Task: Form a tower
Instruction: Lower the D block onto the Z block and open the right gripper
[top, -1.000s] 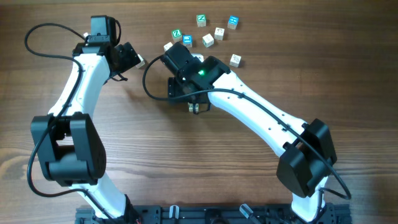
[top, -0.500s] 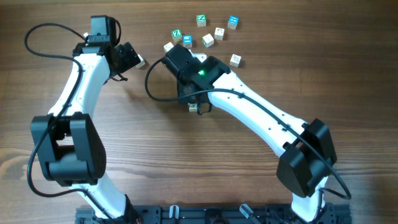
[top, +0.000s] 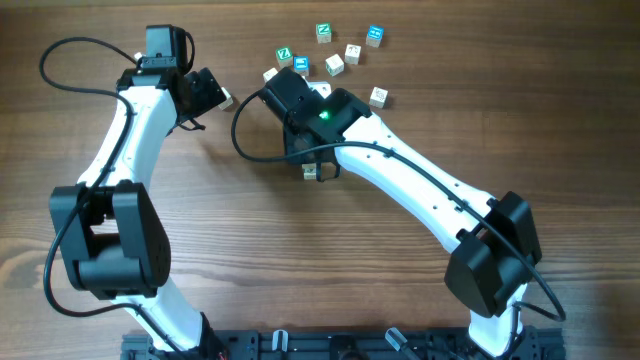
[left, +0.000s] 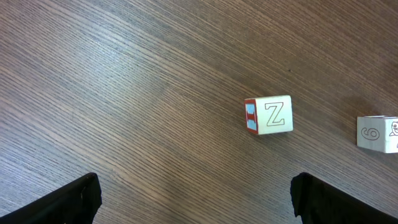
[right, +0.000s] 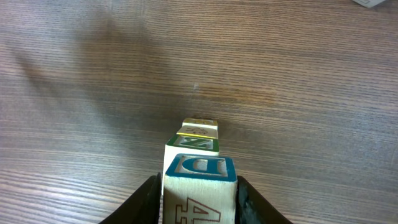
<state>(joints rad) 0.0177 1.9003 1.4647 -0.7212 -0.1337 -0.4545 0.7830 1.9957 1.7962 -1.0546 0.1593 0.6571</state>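
In the right wrist view my right gripper (right: 199, 186) is shut on a pale cube (right: 200, 186) with a blue D on one face and a red 4 on another. Both fingers press its sides. Just beyond it, the tower (right: 198, 142) shows as a green-marked cube and a yellow cube in one line. From overhead, the right gripper (top: 312, 168) hides most of the tower (top: 312, 173). My left gripper (top: 215, 95) hovers open at the upper left, away from the tower. Its fingers (left: 74, 199) frame bare wood.
Loose cubes lie at the back of the table: a green one (top: 284, 54), a blue one (top: 374, 36), a pale one (top: 378, 96) and several more. The left wrist view has a Z cube (left: 268, 116) with a red side and another pale cube (left: 378, 133).
My right gripper's jaws have closed onto the blue-D cube, and its wrist shifted slightly. The left arm has not moved.
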